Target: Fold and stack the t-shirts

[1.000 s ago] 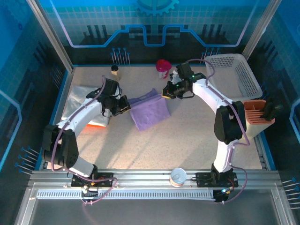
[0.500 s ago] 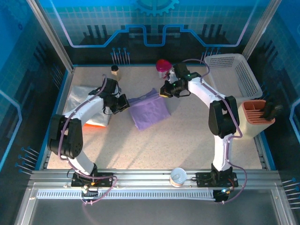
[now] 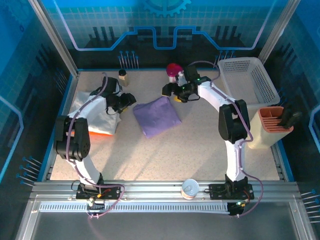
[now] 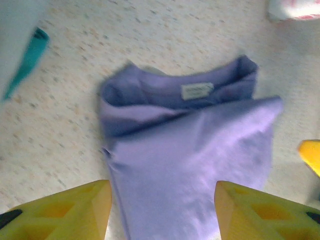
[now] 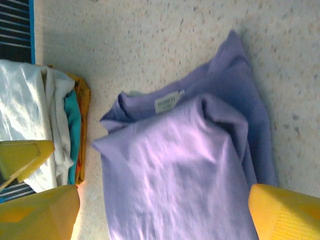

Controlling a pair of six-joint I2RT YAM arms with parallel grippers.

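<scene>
Lavender t-shirt (image 3: 159, 116) lies folded in the middle of the surface (image 3: 200, 145). Both arms bend inward toward it, left fingers (image 4: 65, 212) and right fingers (image 5: 285, 212) spread apart, empty, near its far corners.

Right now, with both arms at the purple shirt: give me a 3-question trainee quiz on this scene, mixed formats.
1. True or false: the left tool is shut on the purple shirt.
2. The right tool is: A open, B shut on cloth, C shut on the basket.
3. Fill in: the white mesh basket stands at the far ___ corner of the table.
Key: 1 false, it is open; 2 A; 3 right.
</scene>
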